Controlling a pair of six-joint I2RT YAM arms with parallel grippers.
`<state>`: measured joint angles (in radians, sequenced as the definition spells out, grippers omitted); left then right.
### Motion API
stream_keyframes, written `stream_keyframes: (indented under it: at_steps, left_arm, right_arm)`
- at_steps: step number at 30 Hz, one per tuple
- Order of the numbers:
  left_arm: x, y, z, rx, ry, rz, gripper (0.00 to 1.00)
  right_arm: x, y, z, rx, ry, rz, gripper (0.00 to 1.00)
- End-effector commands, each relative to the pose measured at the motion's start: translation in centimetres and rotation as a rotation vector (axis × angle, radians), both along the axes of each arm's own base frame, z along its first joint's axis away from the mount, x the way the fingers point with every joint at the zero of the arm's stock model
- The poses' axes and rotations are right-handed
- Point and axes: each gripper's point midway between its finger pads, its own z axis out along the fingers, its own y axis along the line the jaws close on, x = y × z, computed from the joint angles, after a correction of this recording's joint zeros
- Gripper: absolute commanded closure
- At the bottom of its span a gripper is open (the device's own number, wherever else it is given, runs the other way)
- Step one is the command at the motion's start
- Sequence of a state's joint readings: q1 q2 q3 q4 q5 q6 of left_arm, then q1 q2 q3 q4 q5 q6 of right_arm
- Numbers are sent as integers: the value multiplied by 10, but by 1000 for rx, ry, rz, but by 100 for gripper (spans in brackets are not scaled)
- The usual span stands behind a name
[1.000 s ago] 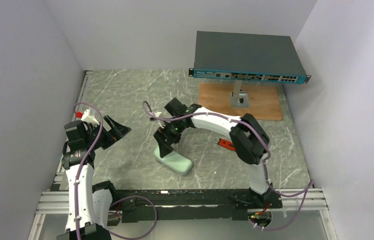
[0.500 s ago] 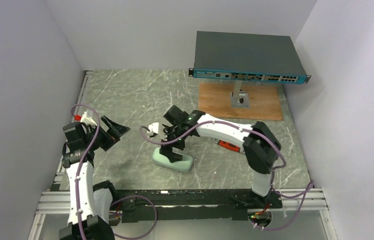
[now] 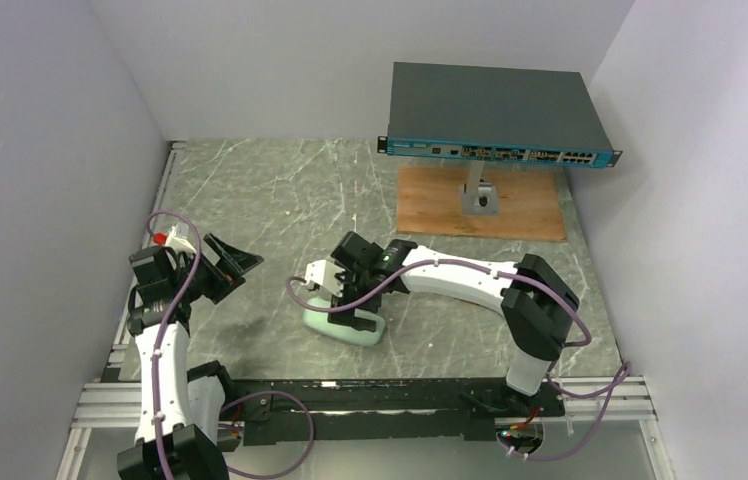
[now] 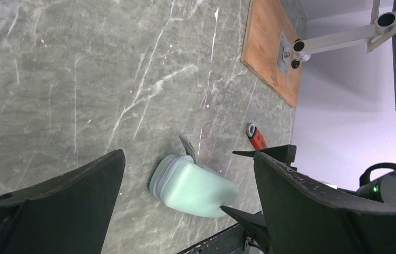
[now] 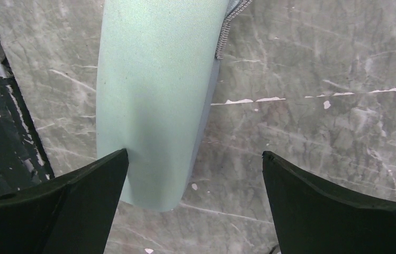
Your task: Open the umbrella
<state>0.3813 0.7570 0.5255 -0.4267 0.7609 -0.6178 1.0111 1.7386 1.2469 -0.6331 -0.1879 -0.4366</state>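
Note:
The umbrella itself is not in view. A mint-green oblong case point(image 3: 322, 318) with a grey zipper lies closed on the marble table, near the front middle. It also shows in the left wrist view point(image 4: 193, 188) and the right wrist view point(image 5: 156, 95). My right gripper point(image 3: 352, 305) hangs open just over the case; in its wrist view point(image 5: 195, 153) one finger is over the case's end and the other is over bare table. My left gripper point(image 3: 233, 262) is open and empty at the left, well apart from the case point(image 4: 189, 153).
A network switch point(image 3: 495, 115) stands on a post above a wooden board point(image 3: 525, 210) at the back right. A red tool point(image 4: 257, 138) lies on the table right of the case. A black rail point(image 3: 350, 395) runs along the near edge. Walls close in both sides.
My right arm has shifted a little and turned its gripper, at about the same height over the case. The left arm has barely moved.

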Motion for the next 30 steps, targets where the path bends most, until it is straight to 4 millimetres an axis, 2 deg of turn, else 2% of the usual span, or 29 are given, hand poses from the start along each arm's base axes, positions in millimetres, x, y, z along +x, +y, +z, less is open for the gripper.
stream_keyframes:
  at_steps: [1,5,12,17,20,24,27,30]
  left_arm:
    - [1,-2,3,-16,-28,-13,2]
    - [3,0,5,-3,-33,-12,2]
    - [4,0,6,-4,-33,-13,2]
    - [2,-3,5,-19,-31,-22,2]
    - [0,-5,3,-27,-30,-36,4]
    - [-2,-9,3,-24,-39,-79,16]
    - [-3,-13,6,-6,-69,-141,34]
    - [-5,-19,19,83,-140,-262,47]
  right_arm:
    - [-9,20,29,64,-25,-18,0]
    - [-17,25,32,66,-36,-41,0]
    - [-12,10,-5,-39,-95,-99,0]
    - [7,-16,-26,-130,-223,-125,0]
    - [18,-33,-31,-163,-287,-118,0]
    - [45,-49,-26,-174,-316,-146,1]
    - [64,-54,-22,-143,-319,-133,6]
    - [66,-52,-19,-108,-314,-35,4]
